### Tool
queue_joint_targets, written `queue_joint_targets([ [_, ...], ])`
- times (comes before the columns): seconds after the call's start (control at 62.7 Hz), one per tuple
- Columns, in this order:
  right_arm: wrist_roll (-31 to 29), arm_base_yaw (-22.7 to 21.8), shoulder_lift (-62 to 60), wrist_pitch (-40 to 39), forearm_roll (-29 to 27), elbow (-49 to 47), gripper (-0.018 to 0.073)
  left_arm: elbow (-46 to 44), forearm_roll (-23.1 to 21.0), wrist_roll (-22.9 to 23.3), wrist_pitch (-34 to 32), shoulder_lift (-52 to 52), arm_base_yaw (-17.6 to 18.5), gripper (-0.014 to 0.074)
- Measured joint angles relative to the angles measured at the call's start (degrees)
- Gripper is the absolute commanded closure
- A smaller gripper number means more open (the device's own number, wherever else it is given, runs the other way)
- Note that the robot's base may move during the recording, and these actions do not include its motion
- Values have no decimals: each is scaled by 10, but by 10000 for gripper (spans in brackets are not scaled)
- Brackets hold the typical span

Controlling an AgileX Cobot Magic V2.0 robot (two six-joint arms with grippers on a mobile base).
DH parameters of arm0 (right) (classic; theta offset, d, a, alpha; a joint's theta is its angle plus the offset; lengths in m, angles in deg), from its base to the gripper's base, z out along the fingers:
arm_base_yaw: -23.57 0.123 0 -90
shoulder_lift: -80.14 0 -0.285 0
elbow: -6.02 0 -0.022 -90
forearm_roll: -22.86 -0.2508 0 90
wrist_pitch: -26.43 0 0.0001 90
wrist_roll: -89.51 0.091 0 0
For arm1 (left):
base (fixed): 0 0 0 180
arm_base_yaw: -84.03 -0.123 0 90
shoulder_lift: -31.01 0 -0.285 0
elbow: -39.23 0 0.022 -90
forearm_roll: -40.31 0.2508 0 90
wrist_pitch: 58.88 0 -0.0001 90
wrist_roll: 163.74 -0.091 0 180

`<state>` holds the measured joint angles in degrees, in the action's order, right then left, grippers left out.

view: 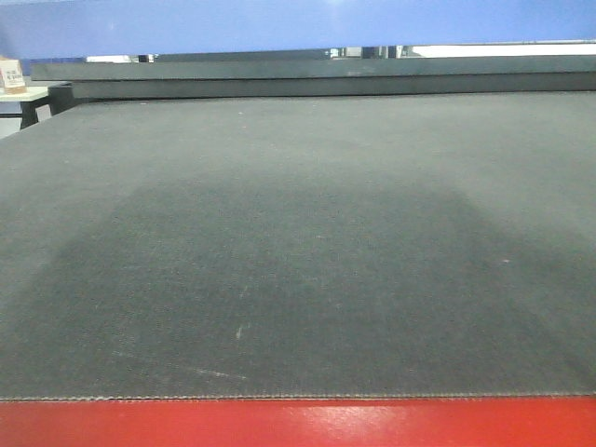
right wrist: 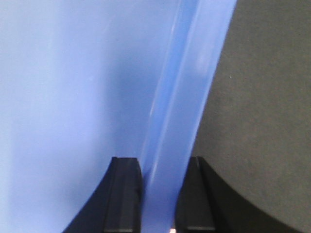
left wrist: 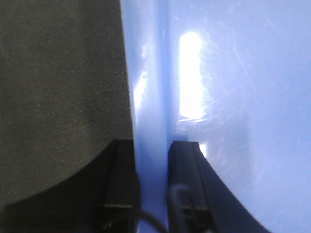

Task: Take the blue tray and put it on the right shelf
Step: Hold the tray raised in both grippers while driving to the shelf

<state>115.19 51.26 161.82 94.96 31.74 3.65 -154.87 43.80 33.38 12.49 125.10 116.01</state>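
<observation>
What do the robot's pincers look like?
Both are black. The left pincer has two flat, blocky fingers widening into curved bases, with a thin dark cable looping beside them. The right pincer looks the same, but no cable shows.

In the front view the blue tray (view: pixel 298 23) is only a band, cut off by the top edge. In both wrist views it is blurred and runs out of the picture. A small object (view: pixel 11 76) at far left, perhaps a box, is too small to tell.
</observation>
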Motion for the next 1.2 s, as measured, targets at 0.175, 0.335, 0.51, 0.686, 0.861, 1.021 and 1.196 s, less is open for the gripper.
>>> queue_joint_targets([
  [0.175, 0, 1, 0, 0, 0, 0, 503, 0, 0, 0, 0, 0, 0, 645],
  [0.335, 0, 1, 0, -1, 0, 0, 503, 0, 0, 0, 0, 0, 0, 645],
  [0.51, 0, 1, 0, -1, 0, 0, 503, 0, 0, 0, 0, -1, 0, 645],
  [0.686, 0, 1, 0, -1, 1, 0, 503, 1, -4, 0, 0, -1, 0, 645],
  [0.861, 0, 1, 0, 1, 3, 1, 503, 1, -11, 0, 0, -1, 0, 645],
  [1.021, -1, 1, 0, 2, 5, 1, 503, 1, -13, 0, 0, -1, 0, 645],
  [1.196, -1, 1, 0, 3, 5, 1, 503, 1, -14, 0, 0, -1, 0, 645],
])
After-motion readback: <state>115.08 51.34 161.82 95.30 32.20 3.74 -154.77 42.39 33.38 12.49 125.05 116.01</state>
